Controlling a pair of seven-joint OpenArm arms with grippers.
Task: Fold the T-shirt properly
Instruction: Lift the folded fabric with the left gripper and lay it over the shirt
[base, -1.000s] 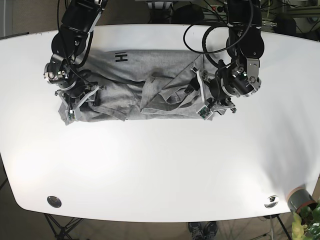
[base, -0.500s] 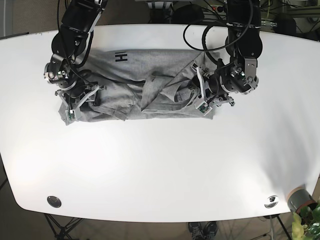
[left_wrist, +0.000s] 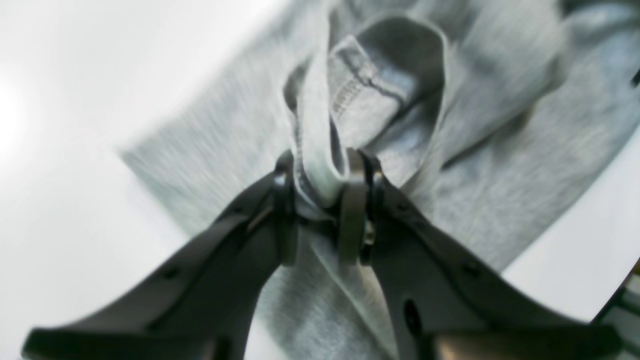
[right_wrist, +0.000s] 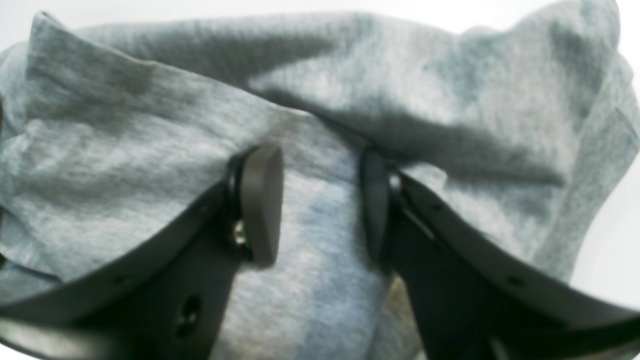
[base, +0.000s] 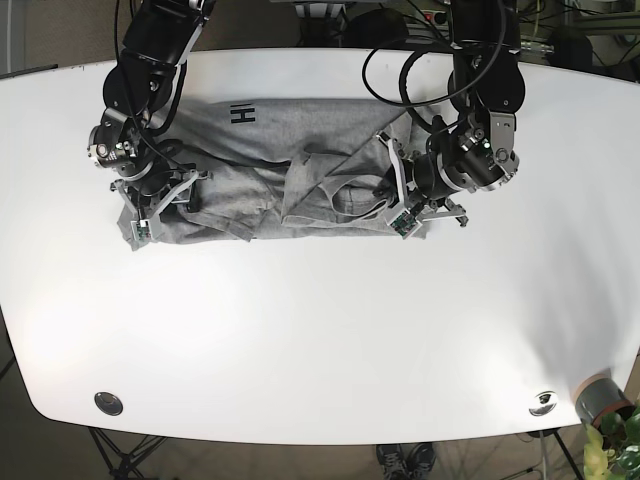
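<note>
The grey T-shirt (base: 260, 170) lies crumpled across the far part of the white table (base: 320, 330), black lettering near its top left. My left gripper (base: 398, 202), at the shirt's right end, is shut on a raised fold of the hem (left_wrist: 320, 165), which stands up between the fingertips (left_wrist: 352, 200). At the shirt's left end, my right gripper (base: 160, 205) is partly shut. Its fingers (right_wrist: 260, 200) stand apart over bunched cloth (right_wrist: 150, 125), which fills the view beneath them.
Two round metal fittings (base: 108, 403) (base: 543, 402) sit near the table's front corners. A potted plant (base: 605, 405) stands off the front right corner. Black cables (base: 400, 70) loop above the shirt's right end. The table's front half is bare white.
My left gripper has closed on the hem at the shirt's right end. The right arm has stayed put.
</note>
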